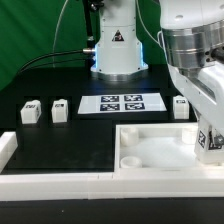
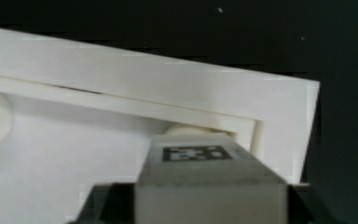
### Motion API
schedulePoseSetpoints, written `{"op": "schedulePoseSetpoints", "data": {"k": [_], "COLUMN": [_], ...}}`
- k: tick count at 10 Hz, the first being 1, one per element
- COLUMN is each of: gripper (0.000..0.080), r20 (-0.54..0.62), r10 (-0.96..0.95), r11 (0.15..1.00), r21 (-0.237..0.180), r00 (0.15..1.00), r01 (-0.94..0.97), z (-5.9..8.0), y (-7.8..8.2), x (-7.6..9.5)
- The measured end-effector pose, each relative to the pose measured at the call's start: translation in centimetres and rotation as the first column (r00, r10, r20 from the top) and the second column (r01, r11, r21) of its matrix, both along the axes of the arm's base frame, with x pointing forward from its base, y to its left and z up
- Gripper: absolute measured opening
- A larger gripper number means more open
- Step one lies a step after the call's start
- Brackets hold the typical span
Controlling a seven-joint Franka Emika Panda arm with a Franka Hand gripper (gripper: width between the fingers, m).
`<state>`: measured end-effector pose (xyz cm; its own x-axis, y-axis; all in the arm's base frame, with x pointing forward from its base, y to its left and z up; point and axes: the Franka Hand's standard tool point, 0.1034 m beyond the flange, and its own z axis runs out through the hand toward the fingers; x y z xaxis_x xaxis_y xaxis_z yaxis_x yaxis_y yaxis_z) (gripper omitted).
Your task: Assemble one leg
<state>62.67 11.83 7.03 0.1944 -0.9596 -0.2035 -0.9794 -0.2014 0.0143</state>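
While the arm leans in from the exterior view's right, the gripper [image 1: 210,143] hangs over the tray's [image 1: 135,139] right wall with a tagged leg [image 1: 211,141] between its fingers. Three more legs [image 1: 30,111] [image 1: 60,109] [image 1: 181,107] stand flanking the marker board [image 1: 122,102]. In the wrist view, the gripper [image 2: 197,170] is clamped on the leg [image 2: 197,155], which sits at the tray's [image 2: 211,95] inner corner.

Tagged white leg [image 2: 197,160] upright at tray corner; three alike [image 1: 30,111] on table.
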Motion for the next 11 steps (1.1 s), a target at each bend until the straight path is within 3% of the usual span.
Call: {"op": "schedulePoseSetpoints", "data": {"k": [1,2,3,5,7,11], "gripper": [0.0294,0.0500,0.0602,0.0635,0.0647,0.0648], "r20": [0.007,0.006,0.026,0.070,0.112,0.166], "r10": [0.038,0.035,0.149,0.372,0.574,0.871], "r11": [0.999,0.999,0.989,0.928,0.817,0.478], "r21": [0.002,0.003,0.001,0.000,-0.013,-0.070], "r00": [0.999,0.999,0.989,0.926,0.811,0.462], "r01": [-0.038,-0.035,-0.149,-0.373,-0.576,-0.876], "z": [-0.02,-0.05,-0.08,-0.11,-0.11,-0.02], "y": [0.00,0.03,-0.09,-0.26,-0.38,-0.60], "x": [-0.01,-0.02,-0.06,-0.07,-0.06,-0.03]}}
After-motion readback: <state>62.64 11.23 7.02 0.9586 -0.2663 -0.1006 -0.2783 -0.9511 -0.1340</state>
